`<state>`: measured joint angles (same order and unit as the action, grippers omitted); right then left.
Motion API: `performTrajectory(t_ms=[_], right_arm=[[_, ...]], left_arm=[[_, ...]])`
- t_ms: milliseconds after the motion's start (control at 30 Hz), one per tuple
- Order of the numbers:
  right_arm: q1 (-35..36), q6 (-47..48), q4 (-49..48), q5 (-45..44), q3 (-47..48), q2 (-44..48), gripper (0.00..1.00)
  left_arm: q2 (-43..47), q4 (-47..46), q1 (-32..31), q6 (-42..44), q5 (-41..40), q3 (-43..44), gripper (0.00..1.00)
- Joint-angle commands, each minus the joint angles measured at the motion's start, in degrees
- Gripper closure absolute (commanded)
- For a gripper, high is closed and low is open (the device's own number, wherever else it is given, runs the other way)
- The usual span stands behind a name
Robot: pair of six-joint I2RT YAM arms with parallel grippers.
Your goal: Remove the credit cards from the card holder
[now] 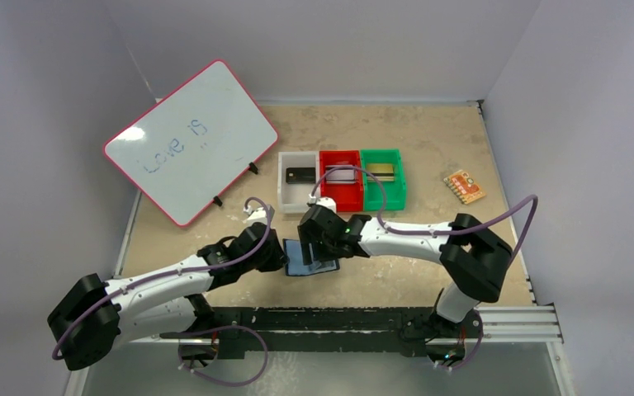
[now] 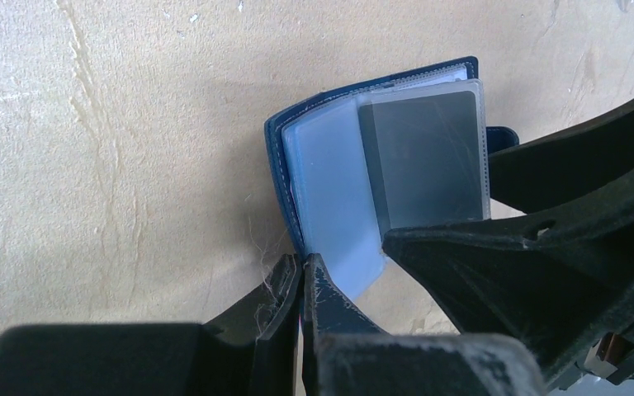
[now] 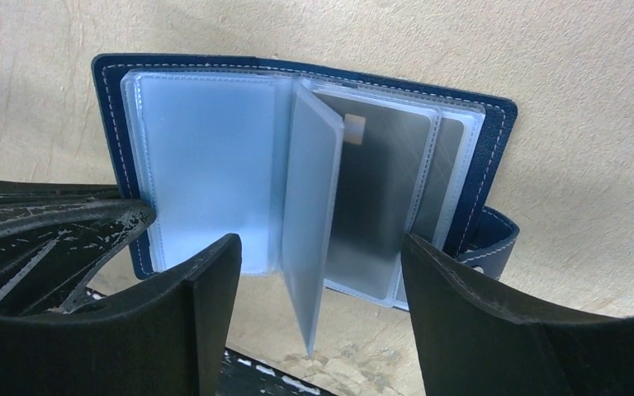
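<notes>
Pale walls close in a beige table on three sides, the arm bases standing along its near edge. At the back left a pink-rimmed whiteboard stands propped and tilted, its lower corner near the left arm. A white bin, a red bin and a green bin sit touching in a row at mid-table. An orange patterned piece lies well apart from them towards the right wall.

The card holder lies open and flat just in front of the bins, with only a narrow strip of table between it and the white bin. The left jaws are pressed together, pinching the near corner of its navy cover where the stitched edge runs out. The right arm reaches in from the right, and the right jaws are spread wide above the open pages. One clear sleeve stands upright on its edge between them. Just to the right of that sleeve, a silver card sits inside a flat sleeve. The snap tab pokes out past the holder's right edge.

Bare table opens to the right of the holder, below the orange piece, and to its left in front of the whiteboard.
</notes>
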<state>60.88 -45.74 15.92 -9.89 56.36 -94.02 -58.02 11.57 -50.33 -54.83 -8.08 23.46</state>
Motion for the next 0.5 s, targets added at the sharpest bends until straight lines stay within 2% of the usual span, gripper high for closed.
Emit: performTrajectory(t_ms=[0,467], right_arm=[[1.31,0.43,-3.05,0.94,3.06,0.37,0.26],[4.57,-2.47,9.84,-9.02,10.09,-5.38,0.10]], left_arm=[[-0.13,-2.96,-0.30,0.71,1.09,0.93,1.00],[0.63,-2.91,-0.28,0.52,0.96,0.66,1.00]])
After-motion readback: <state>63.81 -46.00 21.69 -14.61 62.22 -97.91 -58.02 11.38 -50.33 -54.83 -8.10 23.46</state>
